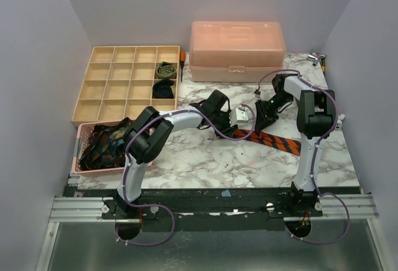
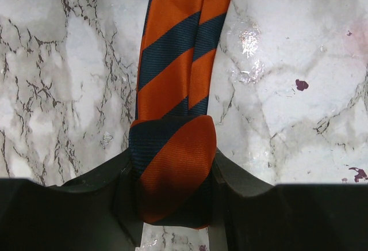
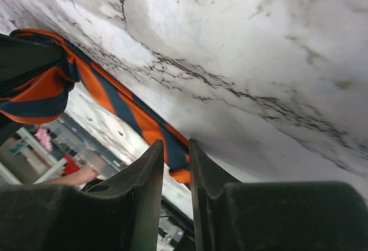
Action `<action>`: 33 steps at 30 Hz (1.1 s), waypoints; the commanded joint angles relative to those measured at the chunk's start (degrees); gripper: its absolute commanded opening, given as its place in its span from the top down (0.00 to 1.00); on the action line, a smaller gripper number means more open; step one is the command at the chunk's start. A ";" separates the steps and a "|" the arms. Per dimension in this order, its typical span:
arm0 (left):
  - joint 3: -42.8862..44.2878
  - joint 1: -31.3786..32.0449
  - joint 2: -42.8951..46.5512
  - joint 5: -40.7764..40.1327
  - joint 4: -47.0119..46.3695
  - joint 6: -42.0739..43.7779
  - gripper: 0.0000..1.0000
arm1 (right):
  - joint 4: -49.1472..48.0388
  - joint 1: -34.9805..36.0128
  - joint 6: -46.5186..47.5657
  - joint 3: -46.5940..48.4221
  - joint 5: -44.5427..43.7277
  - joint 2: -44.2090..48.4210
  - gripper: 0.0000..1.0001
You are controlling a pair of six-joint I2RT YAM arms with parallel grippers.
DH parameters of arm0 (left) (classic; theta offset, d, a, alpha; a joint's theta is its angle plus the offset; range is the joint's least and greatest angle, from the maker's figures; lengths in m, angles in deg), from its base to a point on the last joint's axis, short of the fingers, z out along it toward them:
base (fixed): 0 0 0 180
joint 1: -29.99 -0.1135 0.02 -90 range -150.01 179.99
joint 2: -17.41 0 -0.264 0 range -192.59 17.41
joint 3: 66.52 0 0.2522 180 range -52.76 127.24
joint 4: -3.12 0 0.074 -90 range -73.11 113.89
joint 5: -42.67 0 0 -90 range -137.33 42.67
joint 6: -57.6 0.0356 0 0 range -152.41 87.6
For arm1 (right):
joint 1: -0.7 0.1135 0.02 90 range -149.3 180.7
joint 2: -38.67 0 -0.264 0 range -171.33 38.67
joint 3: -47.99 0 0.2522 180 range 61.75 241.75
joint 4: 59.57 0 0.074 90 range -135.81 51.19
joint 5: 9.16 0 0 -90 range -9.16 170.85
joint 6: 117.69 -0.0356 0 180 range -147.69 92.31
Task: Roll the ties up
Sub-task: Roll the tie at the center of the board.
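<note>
Because it looks soft, light and slippery, the orange-and-navy diagonally striped fabric necktie (image 2: pixel 172 61) would likely uncoil unless pinched squarely across its folded end. It lies stretched on the white marble-patterned table (image 2: pixel 299 147), between the arms. The left gripper (image 2: pixel 172 176) is clamped on that fold. The right gripper (image 3: pixel 175 147) is nearly closed at the strip's edge; I cannot tell whether it grips.

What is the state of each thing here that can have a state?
striped tie: one end rolled, rest lying flat
left gripper: jaws shut on the rolled end
right gripper: jaws almost shut, grip unclear
pink box: lid closed
olive tie: rolled, in the tray
black tie: rolled, in the tray
loose ties: unrolled, piled in the basket
</note>
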 commanded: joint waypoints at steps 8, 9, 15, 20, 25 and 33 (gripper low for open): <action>-2.52 -0.49 -5.39 -7.98 16.11 -2.14 1.00 | 0.67 -5.44 9.12 -12.85 -10.02 15.28 0.74; -2.56 -0.48 -5.30 -7.94 16.11 -2.06 1.00 | 0.59 -5.77 9.28 -15.03 -11.34 16.37 0.74; -2.91 -0.48 -4.87 -7.36 16.02 -1.72 1.00 | -5.94 -7.06 7.95 -19.65 -21.60 15.38 0.79; -2.74 -0.31 -4.95 -7.46 16.37 -1.63 1.00 | -8.70 -8.83 8.85 -9.88 -25.87 5.97 0.78; -2.43 -0.05 -5.14 -7.74 16.80 -1.71 1.00 | -6.51 -8.93 11.02 -4.06 -26.26 2.99 0.77; -1.95 -0.04 -5.78 -7.27 17.18 -1.46 1.00 | -0.25 -8.72 11.33 -2.35 -12.42 9.56 0.62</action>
